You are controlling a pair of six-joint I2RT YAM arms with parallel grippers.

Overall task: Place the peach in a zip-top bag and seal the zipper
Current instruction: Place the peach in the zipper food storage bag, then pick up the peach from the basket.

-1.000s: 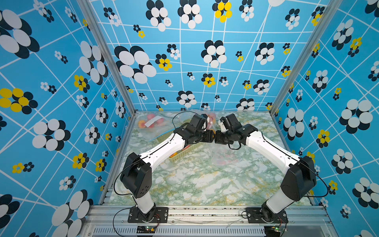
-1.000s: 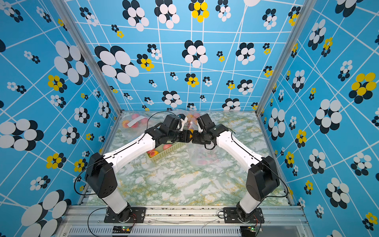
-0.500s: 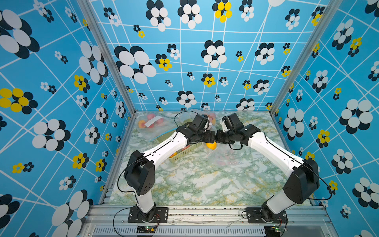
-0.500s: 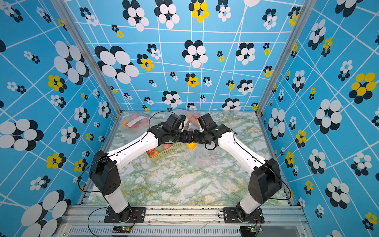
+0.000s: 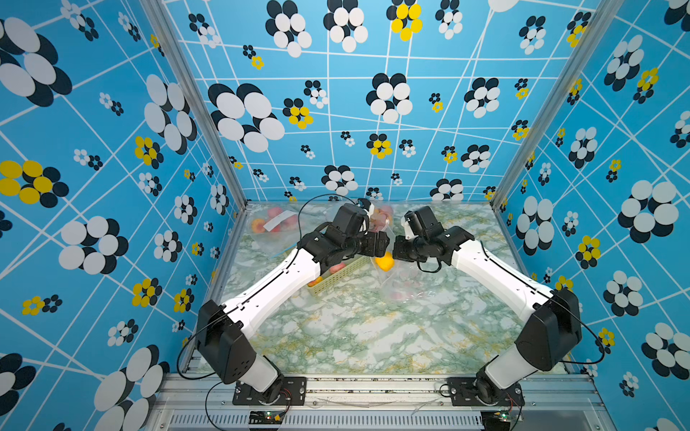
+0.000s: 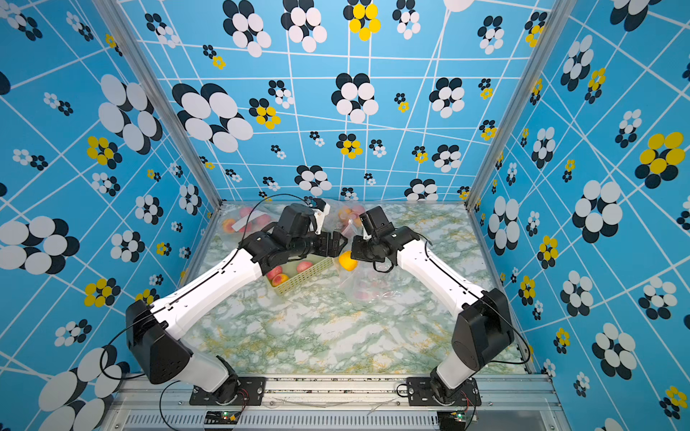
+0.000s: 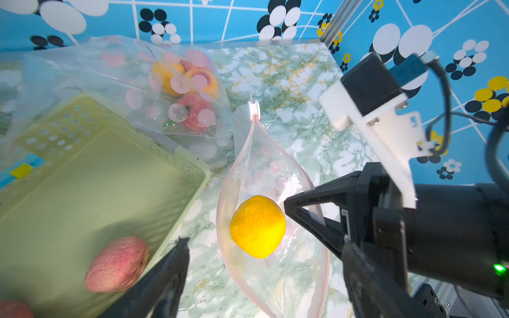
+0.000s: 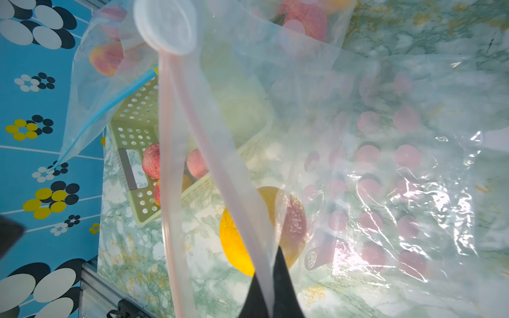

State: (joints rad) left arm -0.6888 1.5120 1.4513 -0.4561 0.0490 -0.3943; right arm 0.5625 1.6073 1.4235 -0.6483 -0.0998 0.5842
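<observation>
**Op:** Status of the drop?

**Obs:** Your left gripper (image 6: 334, 244) hangs beside the bag mouth, jaws spread wide and empty. The peach (image 7: 257, 227) sits in the mouth of the zip-top bag (image 7: 278, 170), between the pink rims; I cannot tell whether it has reached the bottom. Your right gripper (image 7: 289, 205) has its jaws clamped on the rim, holding the mouth up. My advice: keep that pinch, back the left arm clear of the plastic, then take the slider (image 7: 253, 110) and draw it along a taut track.

**Op:** Containers?

**Obs:** Left to right on the counter (image 5: 354, 336):
- A labelled clear bag (image 5: 272, 224) holds peaches.
- The green basket (image 7: 110, 165) holds a few loose pink peaches (image 7: 117, 264).
- A dotted bag (image 7: 137, 77) behind holds several more.
- The open bag holds the one yellow peach.
</observation>
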